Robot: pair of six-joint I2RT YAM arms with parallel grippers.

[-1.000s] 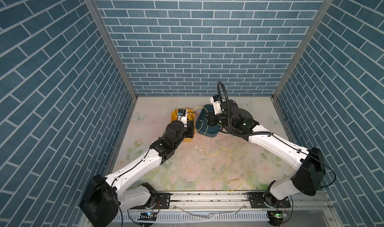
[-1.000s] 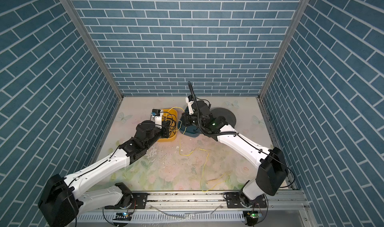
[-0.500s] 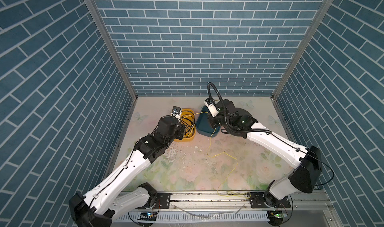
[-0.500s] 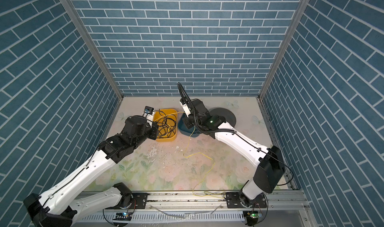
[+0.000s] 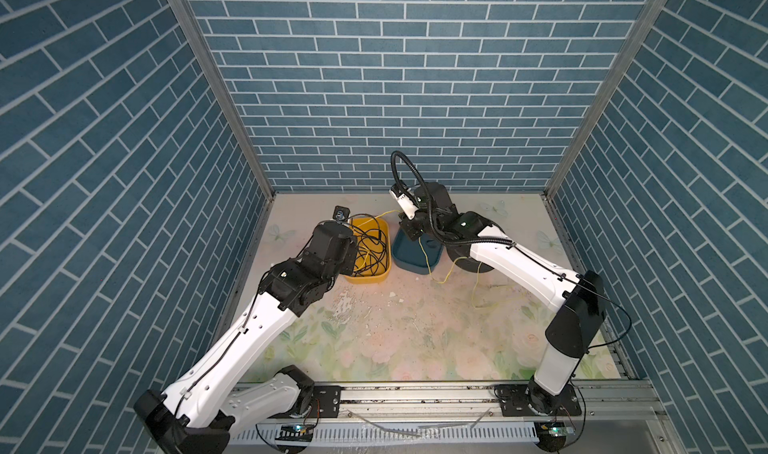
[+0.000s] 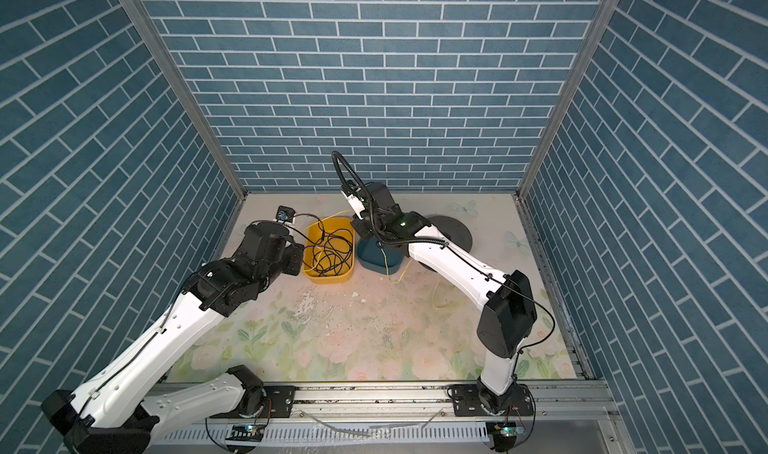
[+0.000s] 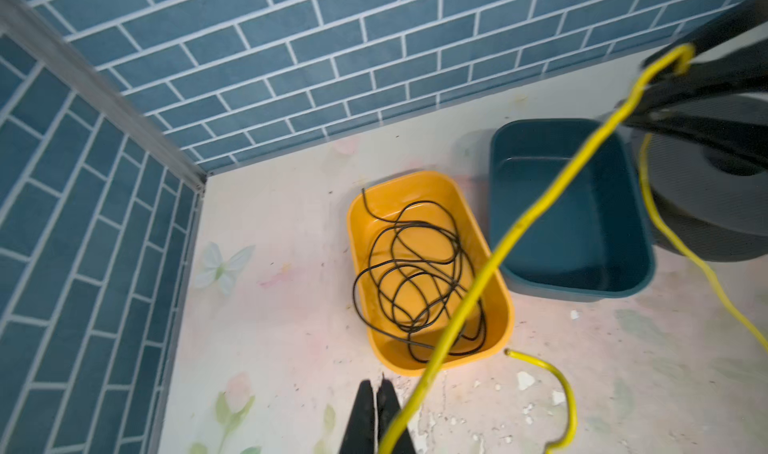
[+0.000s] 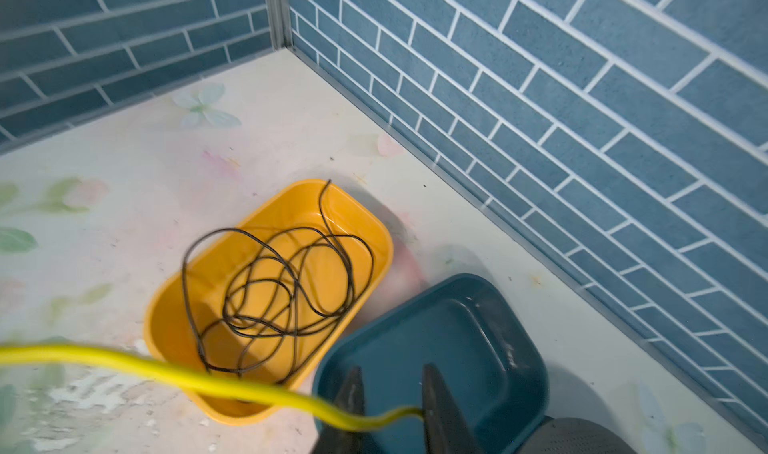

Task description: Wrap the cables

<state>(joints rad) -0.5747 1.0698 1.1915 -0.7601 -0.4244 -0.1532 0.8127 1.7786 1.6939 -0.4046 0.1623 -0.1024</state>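
Observation:
The yellow cable [image 7: 540, 207] runs tight from my left gripper [image 7: 376, 383] up to the right gripper. The left jaws are shut with their tips touching, and the cable leaves them lower down, across one finger. My right gripper [image 8: 392, 369] hangs over the blue bin [image 8: 519, 348] with its jaws apart. The cable [image 8: 208, 379] crosses one finger and ends against the inner face of the other. In both top views the cable [image 5: 424, 256] drops over the blue bin onto the floor [image 6: 434, 298]. A loose curl of it [image 7: 552, 373] hangs from my left gripper.
A yellow bin [image 5: 365, 279] left of the blue bin [image 5: 415, 265] holds a tangle of thin black wires [image 7: 415, 273]. A black round disc [image 6: 453, 232] lies right of the blue bin, partly under the right arm. The back wall and left corner post stand close.
The left arm has drawn back to the left off the yellow bin, pulling the yellow cable tight. The right gripper's jaws have opened and it has shifted towards the back.

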